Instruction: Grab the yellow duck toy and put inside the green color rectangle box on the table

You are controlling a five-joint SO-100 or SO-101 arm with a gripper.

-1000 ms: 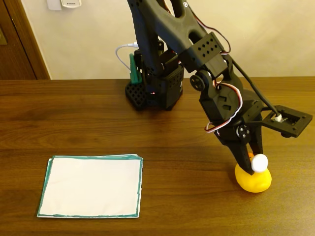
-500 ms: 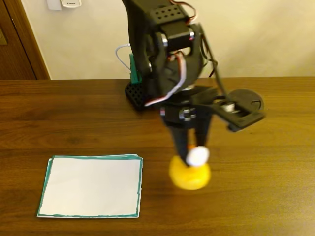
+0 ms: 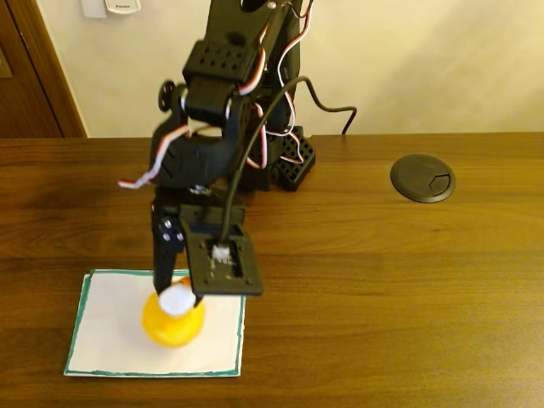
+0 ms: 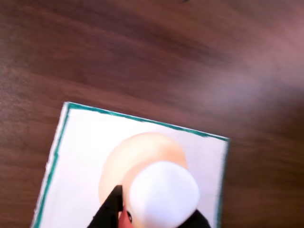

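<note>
fixed view: white-capped yellow duck toy (image 3: 172, 319) between black fingers (image 3: 161, 255).

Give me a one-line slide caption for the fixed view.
Gripper holding the yellow duck toy over the green-bordered paper sheet on the wooden table.

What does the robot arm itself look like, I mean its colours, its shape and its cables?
The arm is built of matte black plastic parts, blocky, with rows of small round holes on the upper housing. Bundled red, white and dark wires loop along its joints, and a thicker black cable arcs off behind it. The gripper has two slim black fingers; beside it sits a flat, square black camera mount with a small white connector.
</note>
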